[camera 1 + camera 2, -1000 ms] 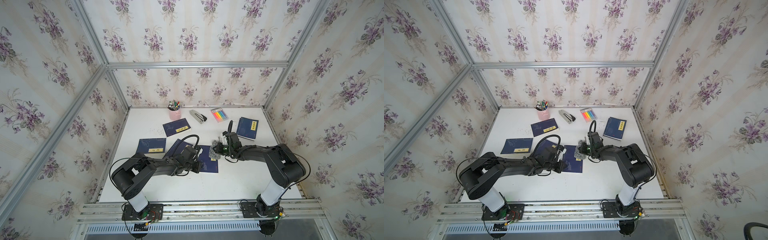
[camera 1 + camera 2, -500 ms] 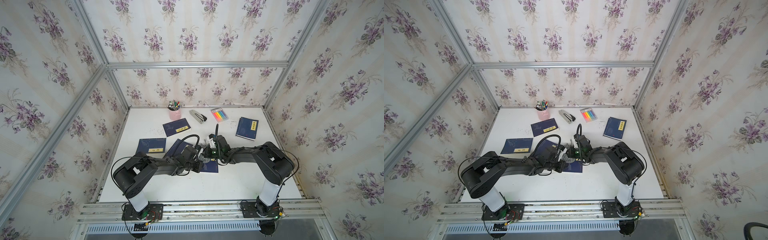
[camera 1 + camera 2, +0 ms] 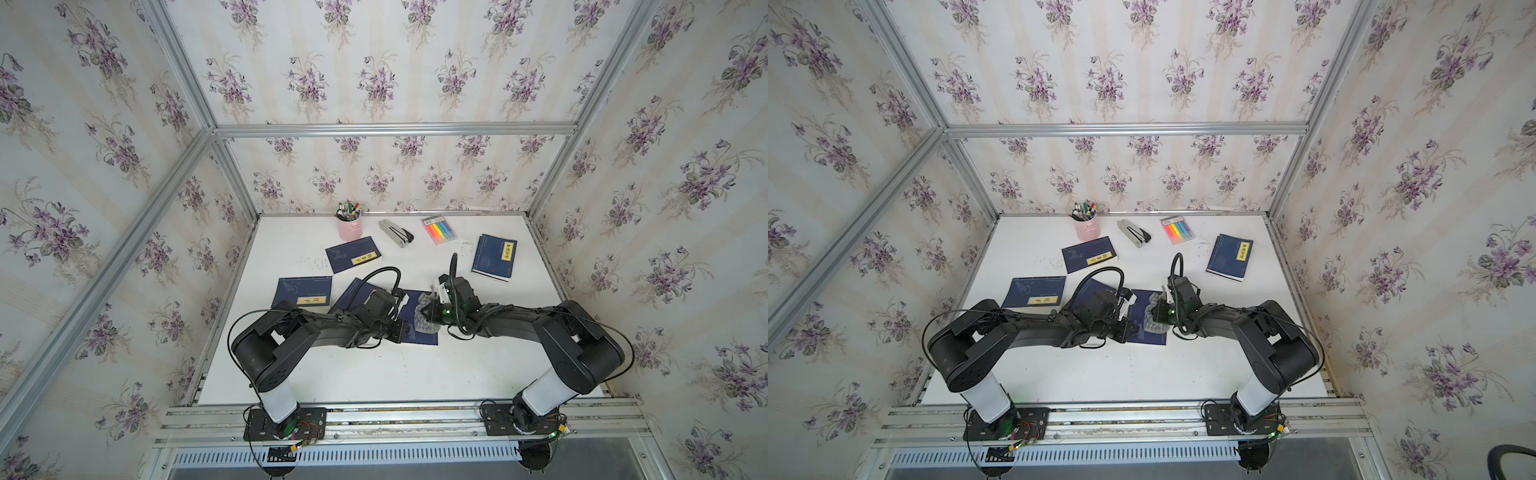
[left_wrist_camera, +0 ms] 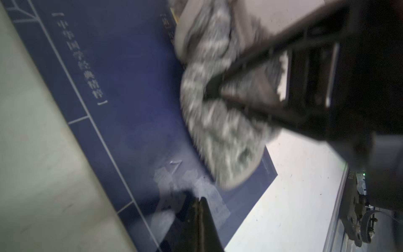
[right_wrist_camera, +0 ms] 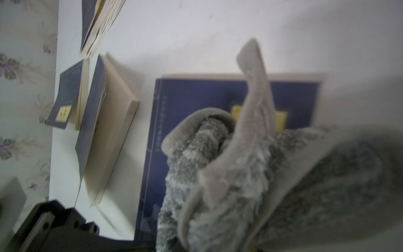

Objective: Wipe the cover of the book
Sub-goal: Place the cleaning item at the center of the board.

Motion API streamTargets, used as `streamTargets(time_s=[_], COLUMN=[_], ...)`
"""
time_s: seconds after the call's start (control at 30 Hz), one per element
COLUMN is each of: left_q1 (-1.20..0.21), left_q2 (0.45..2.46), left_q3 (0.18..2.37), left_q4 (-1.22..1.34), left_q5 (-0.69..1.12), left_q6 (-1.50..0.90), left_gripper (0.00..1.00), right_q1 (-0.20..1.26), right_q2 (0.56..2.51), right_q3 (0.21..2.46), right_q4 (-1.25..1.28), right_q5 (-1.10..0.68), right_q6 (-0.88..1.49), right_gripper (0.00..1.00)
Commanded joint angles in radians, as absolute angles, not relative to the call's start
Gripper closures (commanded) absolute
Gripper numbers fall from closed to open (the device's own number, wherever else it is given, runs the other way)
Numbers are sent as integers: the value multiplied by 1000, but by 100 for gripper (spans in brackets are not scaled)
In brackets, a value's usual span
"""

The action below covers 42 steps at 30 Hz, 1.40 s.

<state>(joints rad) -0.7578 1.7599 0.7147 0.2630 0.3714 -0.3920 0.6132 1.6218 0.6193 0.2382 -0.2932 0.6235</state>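
Your white bench (image 3: 374, 374) is smooth and flat, flecked with small dark marks. The book (image 3: 412, 305) lies flat near its middle, between the two arms. It is a thin rectangular paperback with a matte navy cover, fine pale border lines and a row of pale characters reading 中华国学经典精粹. Its yellow title label (image 5: 281, 119) is half covered, so you cannot read it. Other navy books (image 3: 494, 257) with yellow labels lie flat around it.

A fluffy cloth (image 3: 424, 318), mottled grey pile with a smooth beige hem, sits bunched on the cover on the right arm's side. At the back stand a pink cup (image 3: 348, 229) of pens, a grey metal stapler (image 3: 395, 233) and a clear pack of rainbow highlighters (image 3: 439, 230).

Your right claw (image 3: 432, 311) is pinched onto the cloth and holds it against the cover. Your left claw (image 4: 199, 201) has its jaws together with nothing between them, tips down on the cover near one corner.
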Motion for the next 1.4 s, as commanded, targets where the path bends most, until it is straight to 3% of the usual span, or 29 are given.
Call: streamTargets(time_s=[0.0,0.23,0.43,0.87,1.0,1.17,1.3,1.37], left_q1=[-759,-751,-750,-744,-735,-727,-726,-725], left_q2=[1796,1803,1796,1761,1733,1711,1679,1654], left_q3=[713,744,752,835,862,890,914,923], left_q4=[8,-9,-22,-96,-141,-179,-210,-222], left_q5=[269,271,266,247,244,242,248,251], left_q6=[-385,-377,-373,-345,-334,-320,-316,-312], left_gripper=[100,100,100,100,100,100,94,87], right_q1=[665,667,466,383,377,377,377,377], right_q2=[1644,1604,1463,1371,1405,1439,1409,1374], right_q3=[611,546,492,699,697,669,681,691], right_q4=[156,149,83,-319,-358,-332,-356,-361], right_q5=[-330,-301,-262,151,179,115,159,165], right_q6=[640,655,647,500,482,485,486,485], right_gripper=[100,100,100,100,99,86,56,50])
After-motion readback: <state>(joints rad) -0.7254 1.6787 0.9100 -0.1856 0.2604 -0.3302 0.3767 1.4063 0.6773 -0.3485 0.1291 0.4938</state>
